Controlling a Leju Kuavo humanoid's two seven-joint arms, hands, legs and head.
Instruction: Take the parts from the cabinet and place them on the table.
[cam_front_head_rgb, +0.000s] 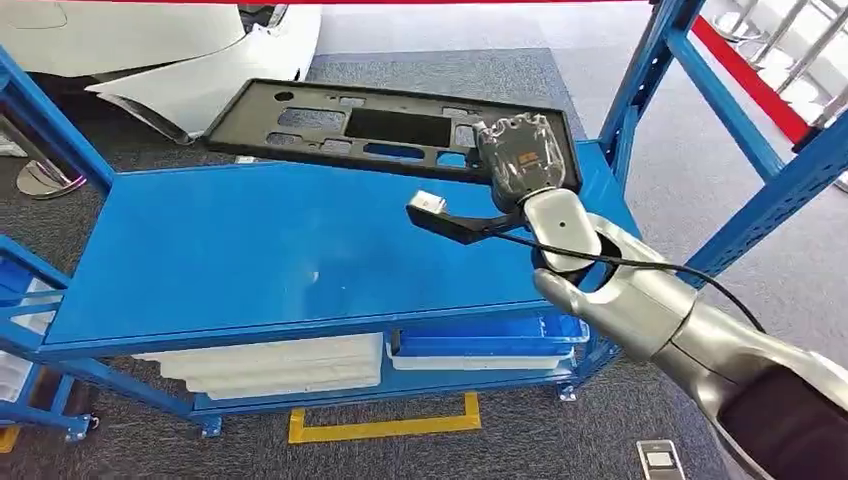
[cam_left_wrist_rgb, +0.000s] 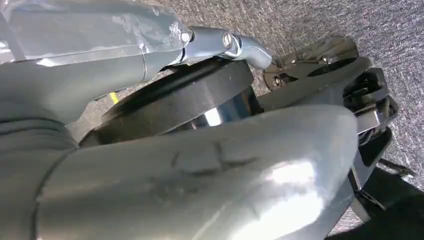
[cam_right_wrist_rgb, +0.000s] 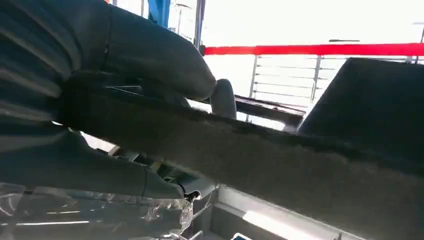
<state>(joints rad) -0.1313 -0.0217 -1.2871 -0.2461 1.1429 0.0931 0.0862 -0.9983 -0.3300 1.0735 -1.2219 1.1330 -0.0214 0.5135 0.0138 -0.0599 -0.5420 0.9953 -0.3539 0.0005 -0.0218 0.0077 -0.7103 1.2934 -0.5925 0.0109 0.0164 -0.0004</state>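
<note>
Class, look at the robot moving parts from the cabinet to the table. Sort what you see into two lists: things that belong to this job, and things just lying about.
Belongs to the job:
- black perforated panel, a flat part with cut-outs
- right robot hand, gripping the panel's edge
- blue shelf rack

Just lying about:
- white stacked trays on the lower shelf
- white car body part
- yellow floor marking

Grey carpet floor (cam_front_head_rgb: 560, 80) all round. Blue metal rack with blue shelf surface (cam_front_head_rgb: 280, 260) as worktop; blue uprights (cam_front_head_rgb: 640, 90) at far right corner. Lower shelf: white flat stack (cam_front_head_rgb: 280, 365), blue-and-white tray (cam_front_head_rgb: 490, 350). Yellow floor marking (cam_front_head_rgb: 385, 428) in front of rack. White car body panel (cam_front_head_rgb: 200, 50) on floor behind rack. Red band (cam_front_head_rgb: 750, 80) and metal railing (cam_front_head_rgb: 790, 30) at far right. Bright daylight beyond railing.
</note>
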